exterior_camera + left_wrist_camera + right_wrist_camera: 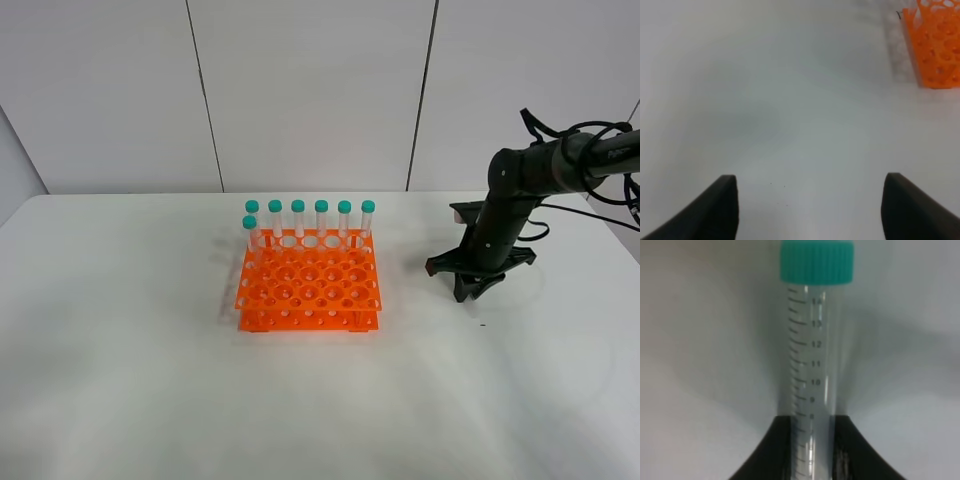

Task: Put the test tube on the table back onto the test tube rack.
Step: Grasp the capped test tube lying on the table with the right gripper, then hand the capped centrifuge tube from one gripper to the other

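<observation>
The test tube [812, 355], clear with printed graduations and a teal-green cap, lies against the white table [150, 380] in the right wrist view. My right gripper [811, 422] has both black fingers pressed against the tube's lower sides. In the exterior view this gripper [470, 288] is down at the tabletop, right of the orange test tube rack [310, 285], and hides the tube. My left gripper [810, 200] is open and empty over bare table, with a corner of the rack [937, 45] some way from it. The left arm is out of the exterior view.
Several teal-capped tubes [310, 218] stand upright along the rack's back row, with one more in the row in front at the left. The rack's other holes hold nothing. Black cables [620, 190] hang behind the right arm at the table's right edge.
</observation>
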